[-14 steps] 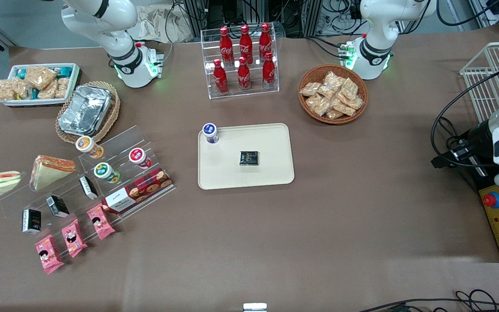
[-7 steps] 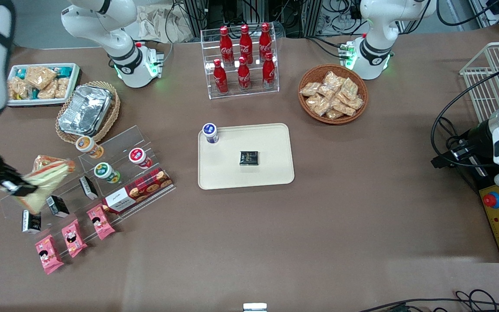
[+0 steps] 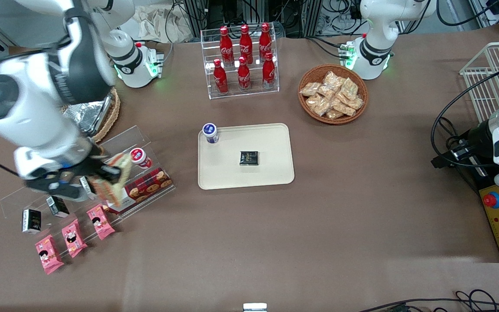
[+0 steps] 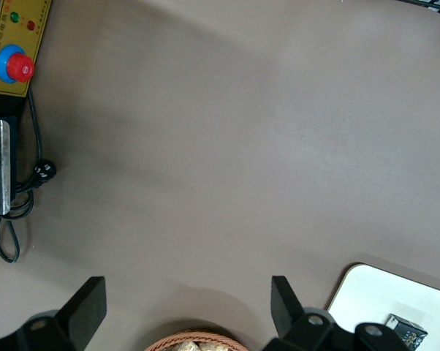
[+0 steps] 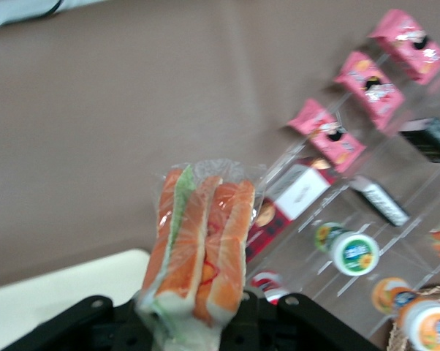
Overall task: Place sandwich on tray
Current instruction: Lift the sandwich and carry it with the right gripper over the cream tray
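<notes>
- Carrying: gripper (image 3: 102, 180) pinches the sandwich (image 3: 113, 182) by its bread end, held above the clear acrylic stand (image 3: 115, 143), well apart from the tray (image 3: 275, 173).
- Risk, my judgement: slick wrap may slip from the hold in transit; a low pass could clip the red-capped cup (image 3: 139, 157) or cookie box (image 3: 145, 187).
- Tray holds 1 blue-capped cup (image 3: 210, 132) and 1 dark packet (image 3: 248, 157); a careless drop may hit them.
- Nearer the camera: 3 pink packets (image 3: 72, 237).
- Farthest: 6 cola bottles (image 3: 244, 58).
</notes>
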